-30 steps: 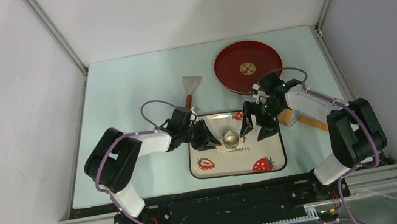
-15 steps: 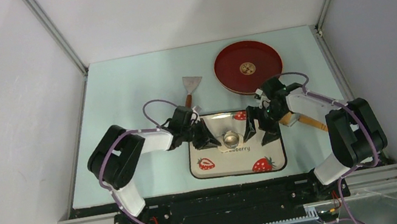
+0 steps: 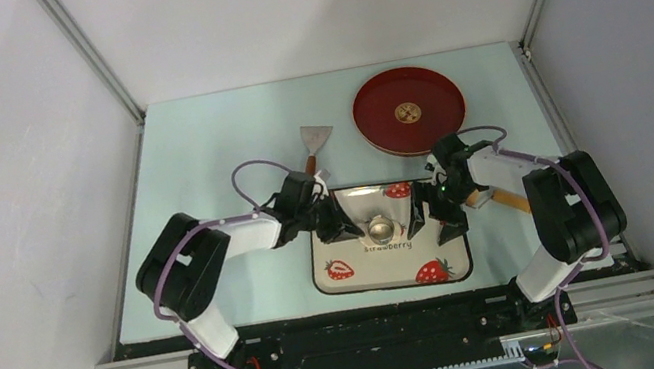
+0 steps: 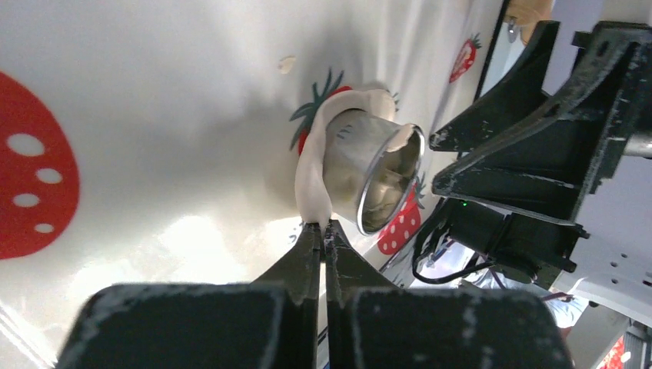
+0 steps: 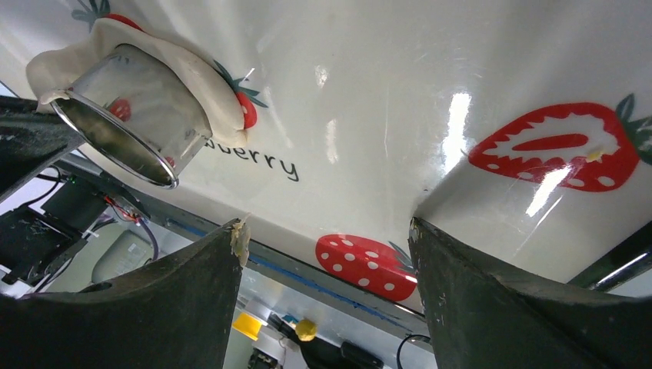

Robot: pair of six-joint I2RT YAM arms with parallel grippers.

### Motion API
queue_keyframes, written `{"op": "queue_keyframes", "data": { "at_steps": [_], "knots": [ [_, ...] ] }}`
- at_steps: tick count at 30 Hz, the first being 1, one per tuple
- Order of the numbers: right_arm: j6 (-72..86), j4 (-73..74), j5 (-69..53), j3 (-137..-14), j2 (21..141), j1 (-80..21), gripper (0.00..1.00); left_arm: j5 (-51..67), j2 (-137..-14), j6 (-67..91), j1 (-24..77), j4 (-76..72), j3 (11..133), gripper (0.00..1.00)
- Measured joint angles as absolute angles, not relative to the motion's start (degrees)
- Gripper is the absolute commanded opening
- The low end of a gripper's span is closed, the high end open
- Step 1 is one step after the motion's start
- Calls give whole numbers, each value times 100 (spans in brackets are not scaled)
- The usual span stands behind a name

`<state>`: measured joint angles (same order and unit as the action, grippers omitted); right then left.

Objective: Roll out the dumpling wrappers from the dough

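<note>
Top view: the tray [image 3: 384,271] sits between the two arms, with the metal cutter ring [image 3: 380,229] standing on it. The left gripper [image 3: 349,230] and right gripper [image 3: 430,218] flank the ring closely. We can't resolve the dough from up here; the ring and the fingers mask it. On the red plate [image 3: 432,85] we see one small pale disc, a printed emblem [image 3: 408,111], too small to check detail. A scraper [image 3: 316,138] lies left of the plate. A wooden handle [image 3: 510,201] pokes out from under the right arm, the rest hidden.

Left wrist: the dough [image 4: 311,177] wraps as a strip round the outside of the ring, which is tipped toward the lens. The left fingers [image 4: 307,250] are pressed together right on the strip's lower end, so we read it as pinched. The far side of the strip is behind the ring. A loose crumb [image 4: 287,64] lies on the tray nearby.

Right wrist: the right fingers [image 5: 227,257] are spread wide with nothing between them, low over the tray. The ring and dough collar sit top left, apart from both fingers, with the collar's rear hidden. We see a speck [image 5: 592,156] on a printed strawberry, too small to identify.
</note>
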<state>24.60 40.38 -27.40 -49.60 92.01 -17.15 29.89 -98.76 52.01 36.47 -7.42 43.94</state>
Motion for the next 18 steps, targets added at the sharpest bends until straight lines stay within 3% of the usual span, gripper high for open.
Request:
{"op": "queue_keyframes", "data": {
  "at_steps": [18],
  "knots": [
    [2596, 4042, -2842, -4969, 9279, -1721, 83, 3164, -9520, 5201, 3651, -637, 4392, 0]
  ]
}}
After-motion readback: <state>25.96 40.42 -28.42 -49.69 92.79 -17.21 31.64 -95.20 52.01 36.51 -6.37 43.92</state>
